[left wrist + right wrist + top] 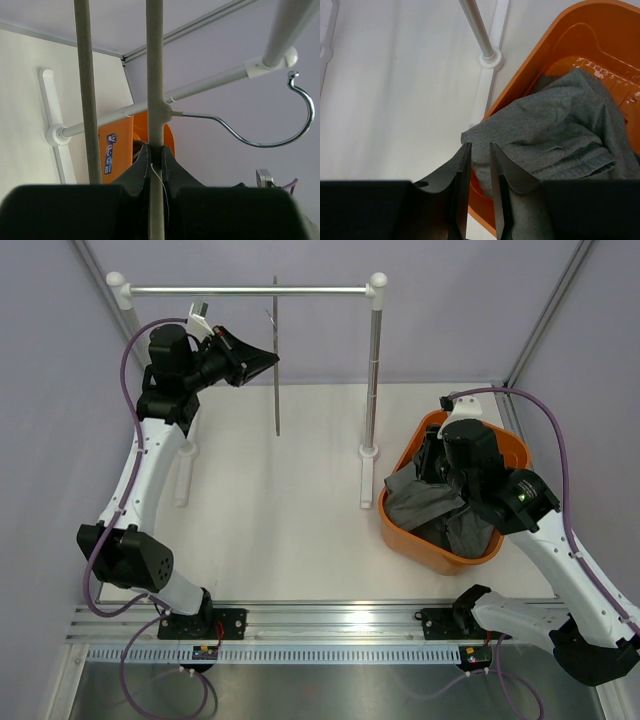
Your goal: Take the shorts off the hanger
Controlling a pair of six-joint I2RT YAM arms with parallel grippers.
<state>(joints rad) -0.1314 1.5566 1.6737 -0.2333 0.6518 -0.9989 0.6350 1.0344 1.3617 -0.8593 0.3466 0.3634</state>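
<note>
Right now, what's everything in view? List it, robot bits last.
shorts: 1, grey, crumpled in the basket, one edge over its rim.
hanger: 1, grey wire, bare, crossing the rack's rail in the top view.
basket: 1, orange, right side of the table.
rack: 1, silver rail and posts with white joints, far side of the table.
table: 1, white, under everything.
arms: 2, white and black, bolted at the near edge.
left gripper: 1, black, shut on the hanger.
right gripper: 1, black, jaws slightly apart, empty, over the basket's rim at the shorts' edge.
</note>
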